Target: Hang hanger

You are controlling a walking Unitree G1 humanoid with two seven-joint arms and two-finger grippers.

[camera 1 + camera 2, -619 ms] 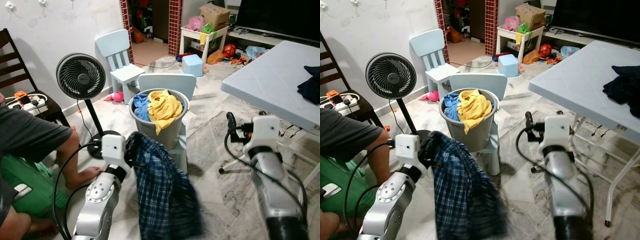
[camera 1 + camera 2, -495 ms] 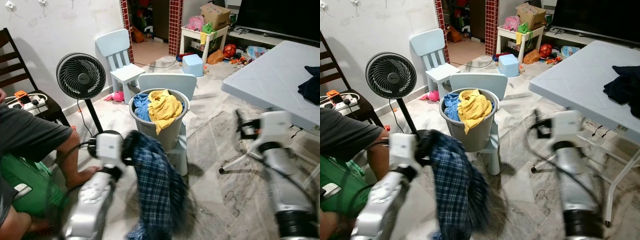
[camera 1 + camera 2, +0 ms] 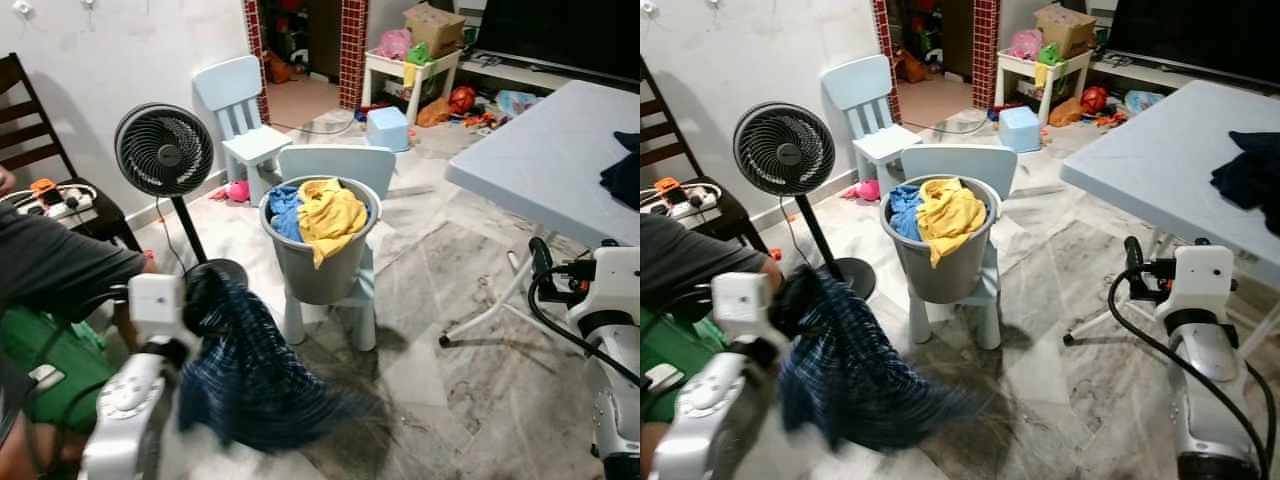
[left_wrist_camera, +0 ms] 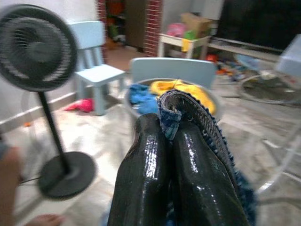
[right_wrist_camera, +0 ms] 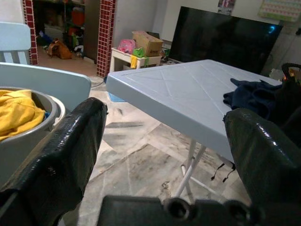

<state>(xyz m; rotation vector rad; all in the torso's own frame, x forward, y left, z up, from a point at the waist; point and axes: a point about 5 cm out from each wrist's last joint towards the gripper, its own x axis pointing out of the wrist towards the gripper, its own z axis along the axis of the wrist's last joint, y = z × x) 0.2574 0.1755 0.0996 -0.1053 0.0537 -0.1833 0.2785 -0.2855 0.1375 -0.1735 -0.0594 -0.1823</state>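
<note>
1. The left claw (image 4: 171, 141) has its fingers pressed together, pinching the collar of a plaid shirt (image 3: 245, 375).
2. The shirt hangs blurred above the floor (image 3: 440, 300), near the bucket (image 3: 318, 262) on the chair (image 3: 340, 170).
3. The right claw (image 5: 164, 155) is spread, holding nothing, beside the worktop (image 3: 545, 165).

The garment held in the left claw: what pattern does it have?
Dark blue plaid shirt, clearest in the right eye view.
</note>
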